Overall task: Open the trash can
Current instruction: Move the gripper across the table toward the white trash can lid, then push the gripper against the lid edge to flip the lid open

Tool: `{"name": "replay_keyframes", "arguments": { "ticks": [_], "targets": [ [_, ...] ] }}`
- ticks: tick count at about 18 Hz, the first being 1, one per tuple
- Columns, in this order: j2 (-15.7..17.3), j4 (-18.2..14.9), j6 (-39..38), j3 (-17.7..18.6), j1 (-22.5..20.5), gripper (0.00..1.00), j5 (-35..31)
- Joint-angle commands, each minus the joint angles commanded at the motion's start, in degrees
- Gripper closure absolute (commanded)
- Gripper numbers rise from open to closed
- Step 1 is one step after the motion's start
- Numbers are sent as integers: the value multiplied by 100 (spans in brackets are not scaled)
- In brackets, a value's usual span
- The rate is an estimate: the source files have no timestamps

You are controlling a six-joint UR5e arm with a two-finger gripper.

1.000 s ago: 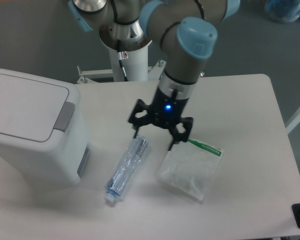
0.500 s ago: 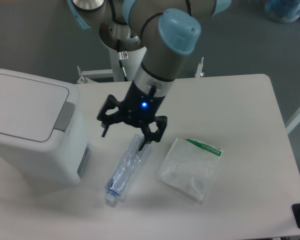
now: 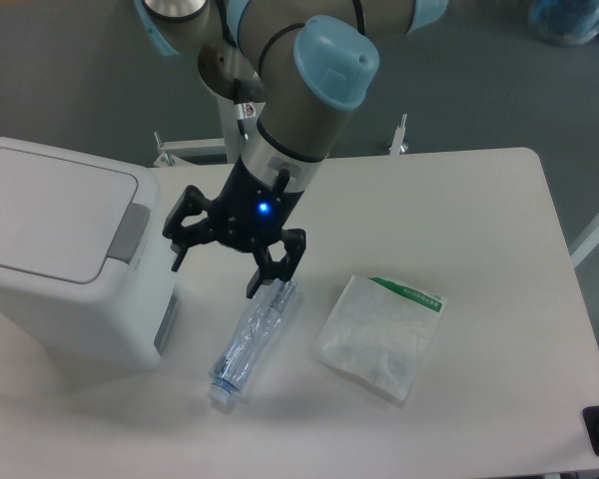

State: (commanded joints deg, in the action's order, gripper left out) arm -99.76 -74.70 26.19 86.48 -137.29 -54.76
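Bin (image 3: 60, 259) stood at the table's (image 3: 499, 299) left edge, lid down, probably rigid and light. Just right, the gripper (image 3: 218, 265) hovered with fingers spread, empty. Farther up, the grey button (image 3: 131, 234) looked the spot to press.

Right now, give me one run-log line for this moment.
gripper: open, empty, beside trash can | lid: closed | button strip: untouched | bottle, packet: on table

One trash can (image 3: 65, 254), one bottle (image 3: 252, 341), one packet (image 3: 380, 335).
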Motion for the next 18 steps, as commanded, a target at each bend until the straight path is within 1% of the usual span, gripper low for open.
{"name": "replay_keyframes", "arguments": {
  "ticks": [3,6,8,14,18],
  "targets": [
    [132,-203,-26,44,27,0,-9],
    [299,-177,-26,245,88,0,-35],
    [343,-185,-35,272,97,0,-26],
    [334,-159,-35,378,106,0,-53],
    [255,-142,-166,378,167,0,-35]
  ]
}}
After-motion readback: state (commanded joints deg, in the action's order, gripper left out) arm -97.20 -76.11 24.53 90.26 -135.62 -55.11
